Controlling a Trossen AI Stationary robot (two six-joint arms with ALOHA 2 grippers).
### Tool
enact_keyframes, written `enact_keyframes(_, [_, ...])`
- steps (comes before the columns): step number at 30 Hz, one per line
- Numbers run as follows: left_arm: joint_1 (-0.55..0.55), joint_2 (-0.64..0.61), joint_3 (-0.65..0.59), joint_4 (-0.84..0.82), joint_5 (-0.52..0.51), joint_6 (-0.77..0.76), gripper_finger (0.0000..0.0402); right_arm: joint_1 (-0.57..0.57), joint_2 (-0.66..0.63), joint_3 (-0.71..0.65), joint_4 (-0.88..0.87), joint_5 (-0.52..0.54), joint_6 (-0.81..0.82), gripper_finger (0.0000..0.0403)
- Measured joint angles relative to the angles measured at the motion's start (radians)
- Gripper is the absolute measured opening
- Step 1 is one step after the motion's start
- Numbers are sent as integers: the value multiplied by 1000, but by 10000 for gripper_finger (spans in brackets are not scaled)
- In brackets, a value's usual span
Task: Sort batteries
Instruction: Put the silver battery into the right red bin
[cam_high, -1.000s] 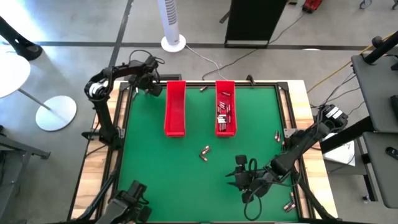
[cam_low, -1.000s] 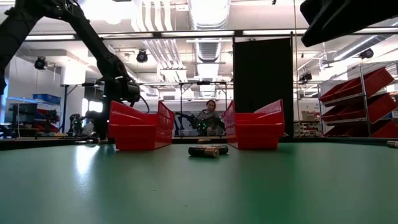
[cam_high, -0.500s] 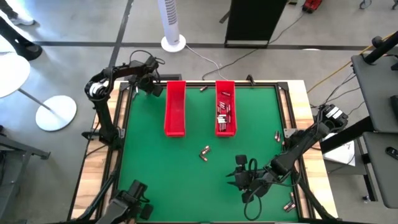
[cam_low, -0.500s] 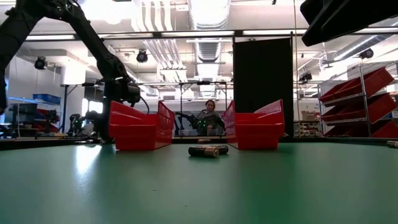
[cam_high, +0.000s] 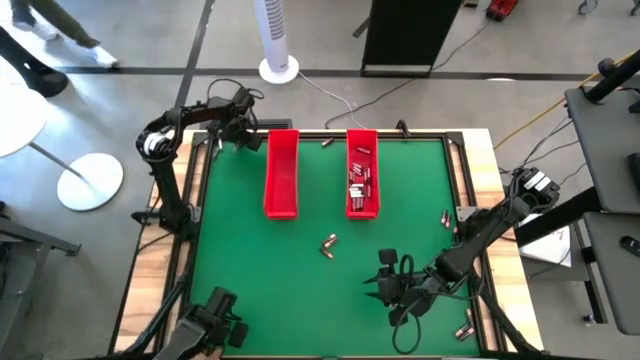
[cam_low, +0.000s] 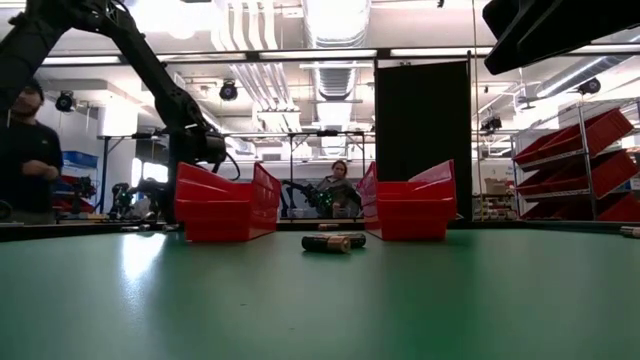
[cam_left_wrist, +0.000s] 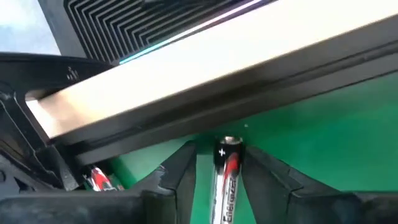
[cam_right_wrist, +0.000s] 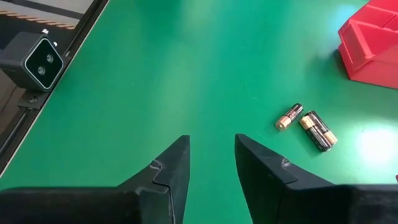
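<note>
Person (cam_low: 25, 150) newly at left — two trays (cam_high: 282, 175), several loose batteries (cam_right_wrist: 309, 126).

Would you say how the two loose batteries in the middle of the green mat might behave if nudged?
The batteries are smooth cylinders lying on their sides, so they would probably roll. The green mat looks flat, so little would stop them. They look rigid, unlikely to bend.

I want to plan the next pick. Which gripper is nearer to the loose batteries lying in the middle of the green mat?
The right gripper: it hangs just in front and right of the loose batteries. The left gripper is at the far left corner, beyond the left red tray.
</note>
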Motion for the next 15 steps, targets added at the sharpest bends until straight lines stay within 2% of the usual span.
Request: enact_keyframes(15, [0, 0, -1, 25, 6, -27, 115, 0, 0, 0, 0, 0, -8, 93])
